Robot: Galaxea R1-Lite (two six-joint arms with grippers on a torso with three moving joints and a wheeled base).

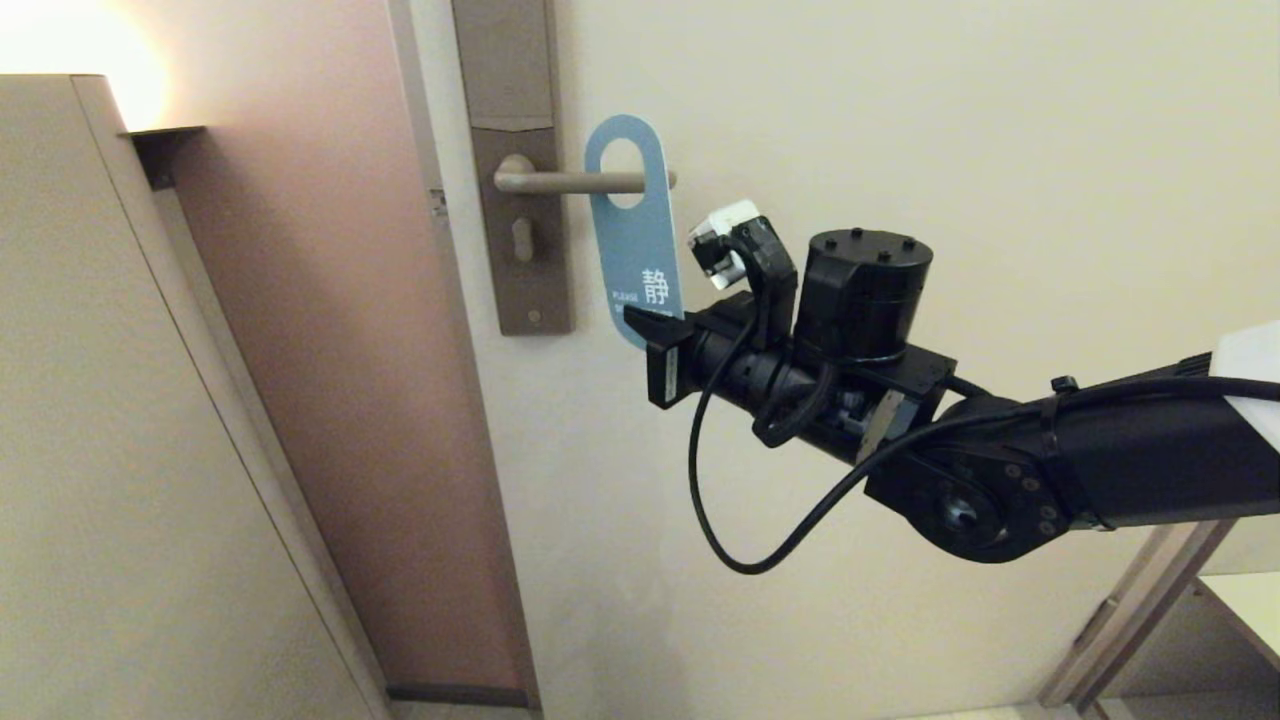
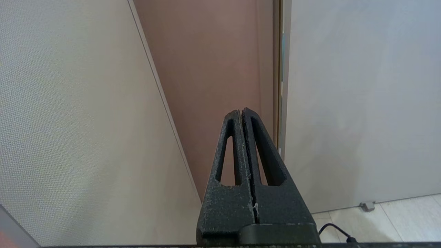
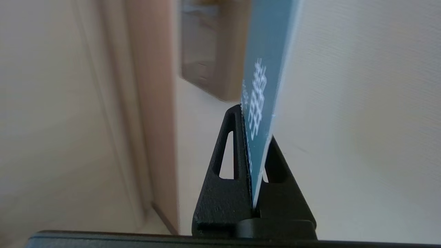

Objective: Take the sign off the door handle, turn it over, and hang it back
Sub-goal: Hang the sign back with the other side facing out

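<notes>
Black right gripper (image 1: 650, 335) is nearest, clamped on the bottom end of the sign (image 1: 634, 230). Farther back, the sign's hole is around the door handle (image 1: 575, 182), blue face out. Taking it off and turning it are done; only sliding it further on and letting go are left. No table shows. The left gripper (image 2: 241, 113) waits low by the wall, fingers pressed together.

We cannot read the lower lines of print on the sign (image 1: 636, 235): the right gripper (image 1: 655, 330) covers its bottom end, and the small lettering there is cut short. The door handle (image 1: 570, 182) passes behind the sign near its tip. The plate (image 1: 520, 170) runs off the head view's top edge.
</notes>
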